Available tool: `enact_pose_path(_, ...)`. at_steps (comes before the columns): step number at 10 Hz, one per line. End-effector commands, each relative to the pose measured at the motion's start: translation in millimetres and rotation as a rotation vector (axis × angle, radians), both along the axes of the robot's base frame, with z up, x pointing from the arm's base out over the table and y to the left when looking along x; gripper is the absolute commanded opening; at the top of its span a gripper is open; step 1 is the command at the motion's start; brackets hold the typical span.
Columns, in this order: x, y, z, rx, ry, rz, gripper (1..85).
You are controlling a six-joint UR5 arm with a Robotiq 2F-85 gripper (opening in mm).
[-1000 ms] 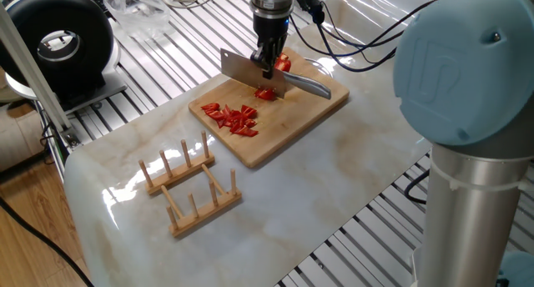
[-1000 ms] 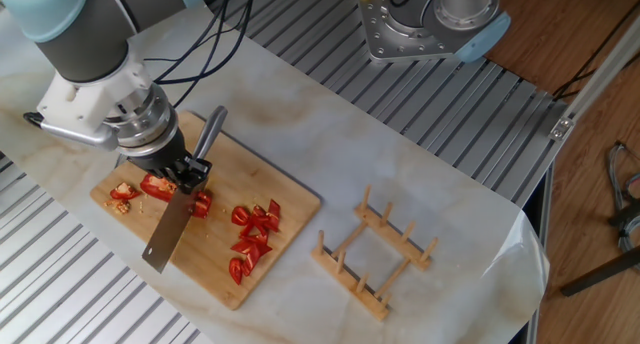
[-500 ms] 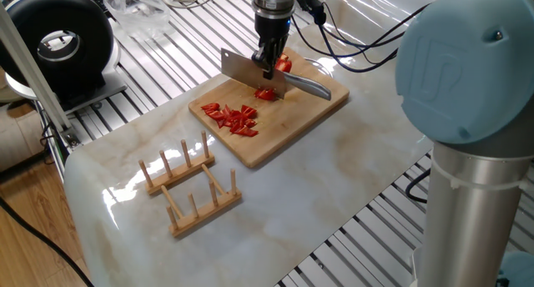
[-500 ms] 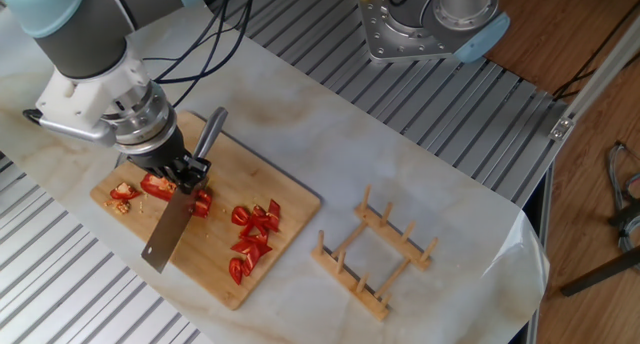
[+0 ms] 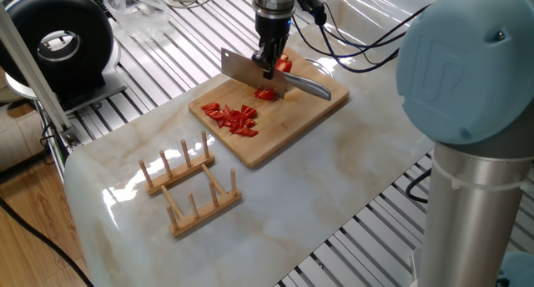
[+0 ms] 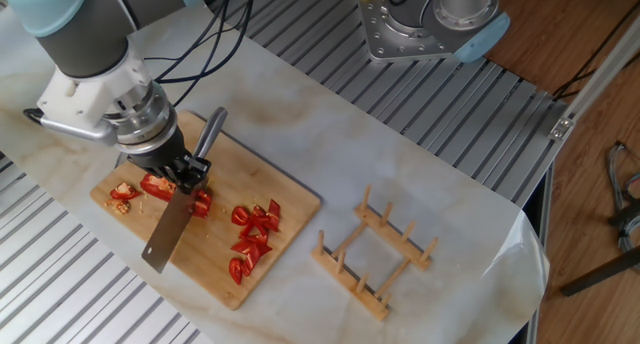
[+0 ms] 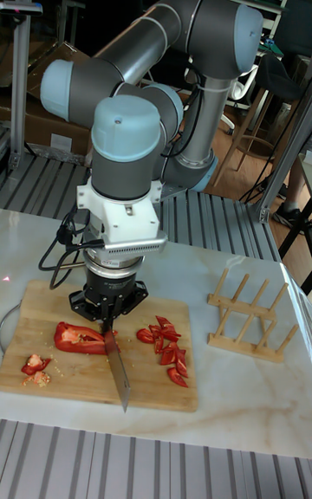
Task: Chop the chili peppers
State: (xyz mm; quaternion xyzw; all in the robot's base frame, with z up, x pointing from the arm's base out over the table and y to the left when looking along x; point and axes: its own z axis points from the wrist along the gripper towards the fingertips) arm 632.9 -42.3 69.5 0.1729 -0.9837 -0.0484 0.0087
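Red pepper lay in two lots on the bamboo cutting board [image 6: 285, 199]: a heap of cut chili bits [image 6: 252, 240] toward the end nearer the wooden rack [image 6: 375, 249], and one long uncut chili half [image 7: 80, 338] on the other side of the blade, with a few seed scraps [image 7: 35, 364] beyond it near the board's far end. The hand [image 6: 185, 169] was clamped on the cleaver [image 6: 170, 227] just where blade met handle, the steel handle jutting out behind it and the broad blade standing edge-down across the board.

Over the last second almost nothing had changed. The blade sat in the same spot between the heap and the uncut half, with a small red piece just beside it, and the arm may have lifted by a hair at most; no new piece had come off and the heap looked the same. I took that as a pause between strokes, either at the bottom of a cut or just as the lift began. The job looked about half done: the heap was finished work, while the long half had yet to be sliced, so the blade would need to shift toward it for the next chop.

As for writing, the big blue joint cap [image 5: 463, 66] of a second arm on the desk [image 5: 350, 187] carried an embossed maker's mark that I could not make out for certain. No other label was readable.
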Motion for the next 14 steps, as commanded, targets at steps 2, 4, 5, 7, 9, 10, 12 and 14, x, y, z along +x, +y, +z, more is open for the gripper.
enact_pose_path(2,1.7,12.0,7.0,0.020,-0.012,-0.014,1.3)
enact_pose_path(4,2.4,13.3,6.2,0.019,-0.012,-0.020,1.3)
enact_pose_path(5,3.3,13.6,4.7,0.016,-0.010,-0.025,1.3)
enact_pose_path(7,6.9,9.7,-0.8,0.009,-0.013,-0.025,1.3)
enact_pose_path(9,11.1,9.6,-6.1,0.008,-0.012,-0.034,1.3)
enact_pose_path(10,11.4,11.6,-7.2,0.013,-0.012,-0.040,1.3)
enact_pose_path(12,12.0,11.8,-7.4,0.014,-0.013,-0.038,1.3)
enact_pose_path(14,10.4,5.9,-5.5,0.024,-0.004,-0.032,1.3)
